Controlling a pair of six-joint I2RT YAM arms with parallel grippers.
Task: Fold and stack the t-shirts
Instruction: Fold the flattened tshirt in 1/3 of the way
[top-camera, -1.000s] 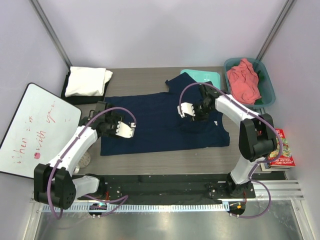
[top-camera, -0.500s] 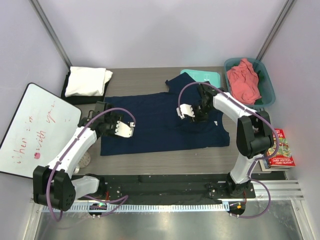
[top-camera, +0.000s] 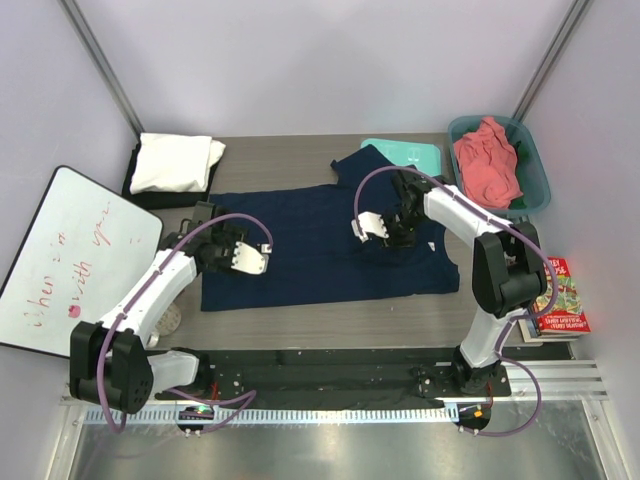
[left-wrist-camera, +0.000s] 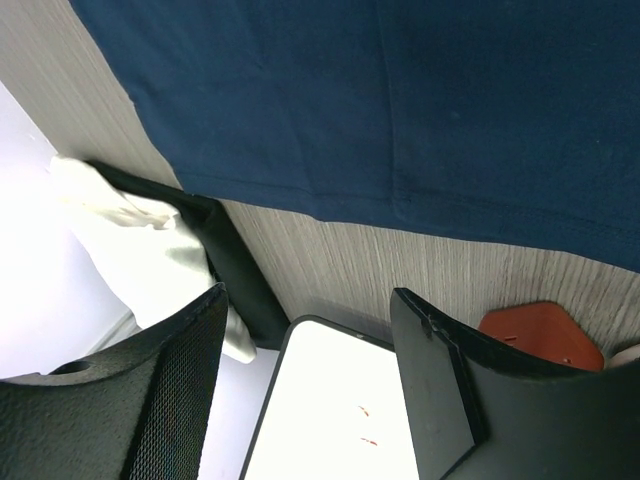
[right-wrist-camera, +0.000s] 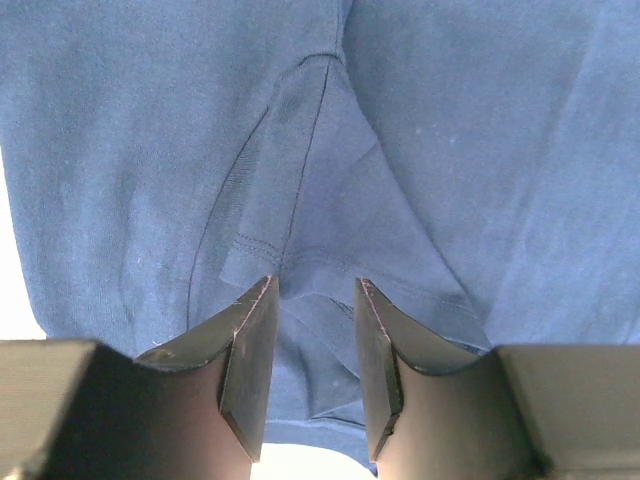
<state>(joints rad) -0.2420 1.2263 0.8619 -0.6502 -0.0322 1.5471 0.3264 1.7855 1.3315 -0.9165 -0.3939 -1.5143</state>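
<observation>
The navy t-shirt lies spread flat on the table. My right gripper is low over its right half. In the right wrist view the jaws stand partly open, with the tips at a fold and hem of the navy cloth and cloth showing between them. My left gripper hovers at the shirt's left edge, partly open and empty. A folded white t-shirt lies on a black one at the back left. A salmon pink t-shirt is bunched in the teal tub.
A mint-green board lies behind the navy shirt, partly under a sleeve. A whiteboard leans off the table's left side. Books are stacked at the right edge. The cage posts stand at both back corners.
My right gripper has moved slightly toward the front over the navy shirt. The left arm has barely moved.
</observation>
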